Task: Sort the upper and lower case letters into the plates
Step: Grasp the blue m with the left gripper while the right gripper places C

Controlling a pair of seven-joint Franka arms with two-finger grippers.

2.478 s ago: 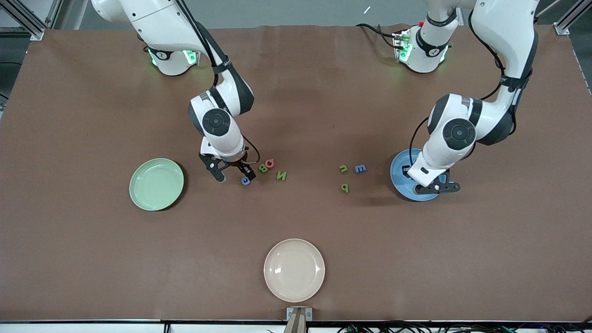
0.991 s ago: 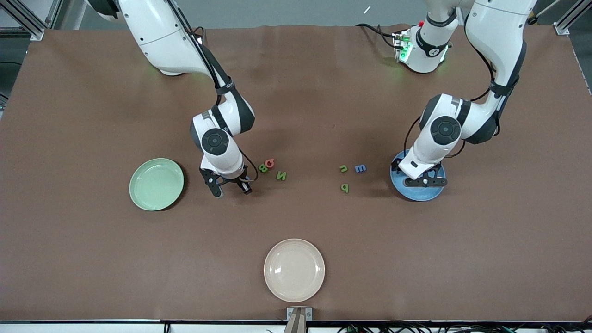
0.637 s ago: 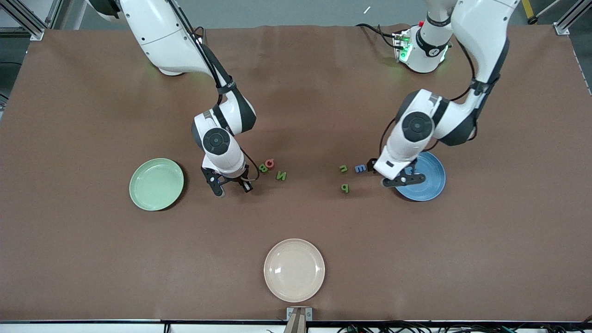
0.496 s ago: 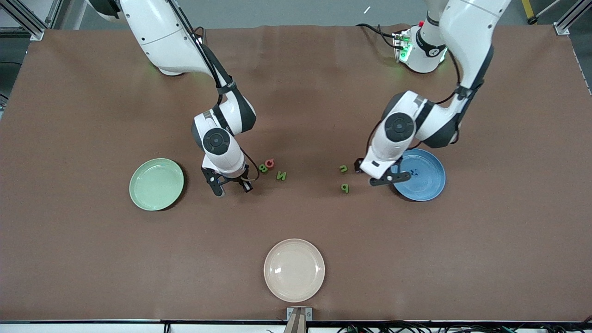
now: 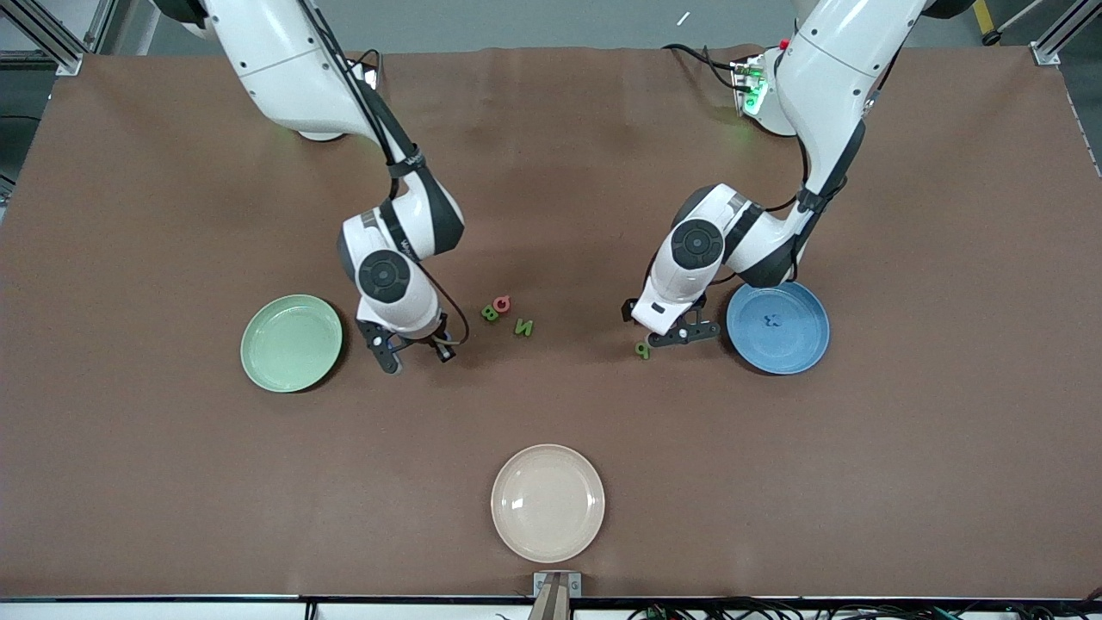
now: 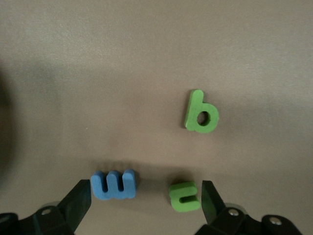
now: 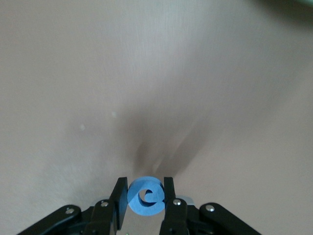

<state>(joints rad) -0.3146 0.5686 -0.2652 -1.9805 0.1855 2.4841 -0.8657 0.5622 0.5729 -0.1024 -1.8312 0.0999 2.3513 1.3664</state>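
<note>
My right gripper (image 5: 413, 351) is shut on the blue e (image 7: 145, 197) and holds it over the table between the mint green plate (image 5: 291, 343) and the green B (image 5: 489, 313). The salmon Q (image 5: 502, 303) and the green N (image 5: 523, 327) lie beside the B. My left gripper (image 5: 667, 329) is open over the blue m (image 6: 113, 184) and the green hooked n (image 6: 185, 196), one finger outside each. The arm hides both letters in the front view. The green b (image 5: 641, 349) lies just nearer the camera. The blue x (image 5: 772, 320) lies in the blue plate (image 5: 805, 344).
A cream-white plate (image 5: 547, 503) sits near the table's front edge, at the middle. Both arms reach in from the back, toward the middle of the table.
My left gripper has left the blue plate, where the x now lies, and moved over the m and the hooked n. My right gripper has shifted slightly toward the mint plate with the e.
</note>
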